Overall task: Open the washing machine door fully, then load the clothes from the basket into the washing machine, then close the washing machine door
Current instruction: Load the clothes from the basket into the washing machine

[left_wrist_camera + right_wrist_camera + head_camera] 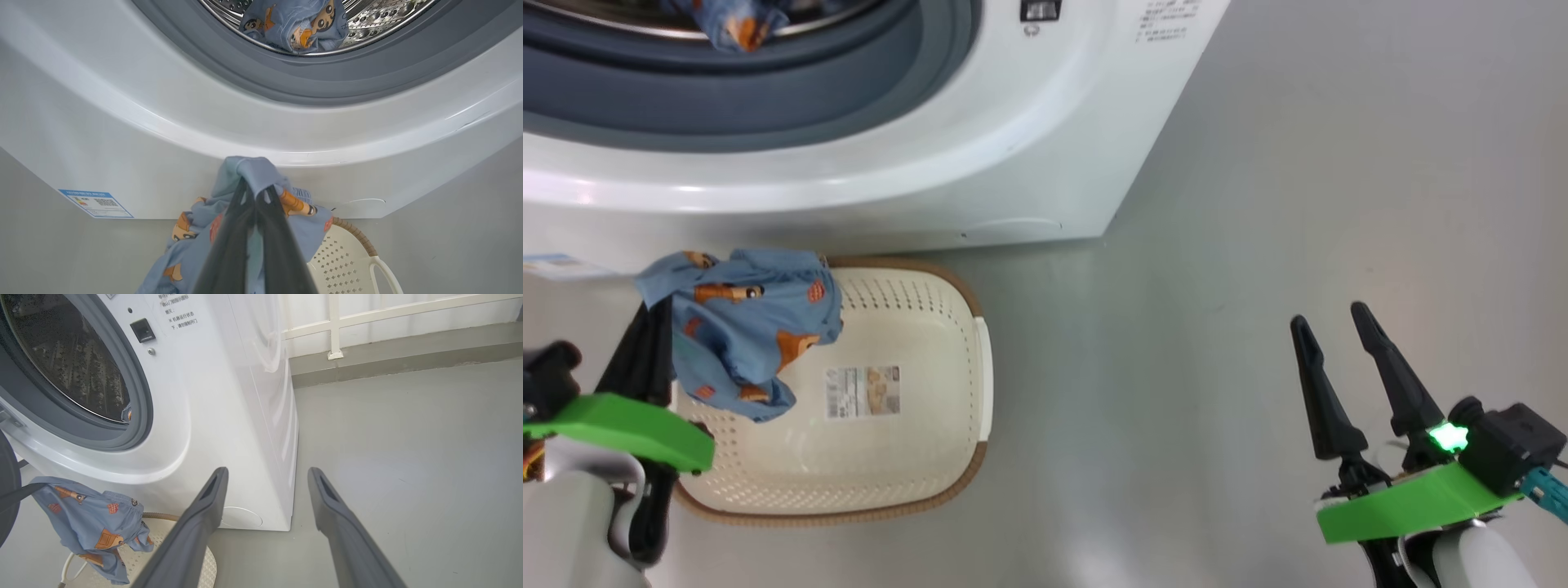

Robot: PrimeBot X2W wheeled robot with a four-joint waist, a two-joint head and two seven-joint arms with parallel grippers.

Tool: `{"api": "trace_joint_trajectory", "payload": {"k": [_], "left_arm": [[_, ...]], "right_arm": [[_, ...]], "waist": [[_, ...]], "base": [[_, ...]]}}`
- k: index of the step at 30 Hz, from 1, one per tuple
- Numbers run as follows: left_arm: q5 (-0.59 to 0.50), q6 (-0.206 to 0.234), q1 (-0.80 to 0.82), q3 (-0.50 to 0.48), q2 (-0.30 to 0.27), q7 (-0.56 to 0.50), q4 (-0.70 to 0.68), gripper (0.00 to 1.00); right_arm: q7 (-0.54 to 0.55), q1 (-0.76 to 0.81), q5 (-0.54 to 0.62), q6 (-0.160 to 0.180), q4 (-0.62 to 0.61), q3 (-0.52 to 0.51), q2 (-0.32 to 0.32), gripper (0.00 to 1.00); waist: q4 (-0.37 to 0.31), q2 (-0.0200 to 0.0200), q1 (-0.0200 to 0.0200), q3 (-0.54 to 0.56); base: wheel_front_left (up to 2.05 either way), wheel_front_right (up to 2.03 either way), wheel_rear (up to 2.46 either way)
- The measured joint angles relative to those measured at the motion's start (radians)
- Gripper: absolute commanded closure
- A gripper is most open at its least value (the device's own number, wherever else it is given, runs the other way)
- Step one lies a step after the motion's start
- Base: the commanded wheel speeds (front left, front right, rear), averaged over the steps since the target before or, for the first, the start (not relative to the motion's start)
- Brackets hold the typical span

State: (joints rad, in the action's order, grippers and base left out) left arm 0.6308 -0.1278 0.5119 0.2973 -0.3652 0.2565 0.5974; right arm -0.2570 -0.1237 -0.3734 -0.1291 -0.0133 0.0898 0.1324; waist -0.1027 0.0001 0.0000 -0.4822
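Head view: left gripper (654, 335) clamps the blue cartoon garment (743, 327) over the basket (947, 359), left side; drum mouth (768, 90) lies directly beyond; right gripper (1330, 317) gapes empty, far right.

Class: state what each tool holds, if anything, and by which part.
Left tool: the light blue cartoon garment, pinched by a bunched fold at its top, the rest hanging over the basket. Right tool: open, nothing held.

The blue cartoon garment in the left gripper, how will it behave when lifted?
Probably floppy: the blue garment drapes in folds below the shut left gripper. Likely light, held by a small pinch. Its hanging end might catch the basket rim.
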Motion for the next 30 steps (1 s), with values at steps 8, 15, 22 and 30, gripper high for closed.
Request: {"api": "trace_joint_trajectory", "payload": {"k": [8, 15, 22, 30], "left_arm": [[-0.091, 0.0, -0.126, -0.1, 0.031, 0.0, -0.128, 1.0], [-0.159, 0.0, -0.253, -0.166, 0.054, 0.0, -0.237, 1.0], [-0.21, 0.0, -0.389, -0.235, 0.063, 0.0, -0.352, 1.0], [-0.232, 0.0, -0.54, -0.336, 0.098, 0.0, -0.473, 1.0]], "right_arm": [[0.0, 0.066, -0.012, 0.0, 0.004, -0.016, 0.025, 0.0], [0.0, 0.127, -0.038, 0.0, 0.011, -0.037, 0.042, 0.0], [0.0, 0.187, -0.056, 0.0, 0.011, -0.046, 0.056, 0.0], [0.0, 0.221, -0.069, 0.0, 0.008, -0.065, 0.064, 0.0]], "waist": [[0.015, 0.0, 0.0, 0.092], [0.024, 0.0, 0.0, 0.171], [0.028, 0.0, -0.0001, 0.245], [0.026, 0.0, 0.0, 0.299]], "base": [[0.0, 0.0, 0.0], [0.0, 0.0, 0.0], [0.0, 0.0, 0.0], [0.0, 0.0, 0.0]]}}
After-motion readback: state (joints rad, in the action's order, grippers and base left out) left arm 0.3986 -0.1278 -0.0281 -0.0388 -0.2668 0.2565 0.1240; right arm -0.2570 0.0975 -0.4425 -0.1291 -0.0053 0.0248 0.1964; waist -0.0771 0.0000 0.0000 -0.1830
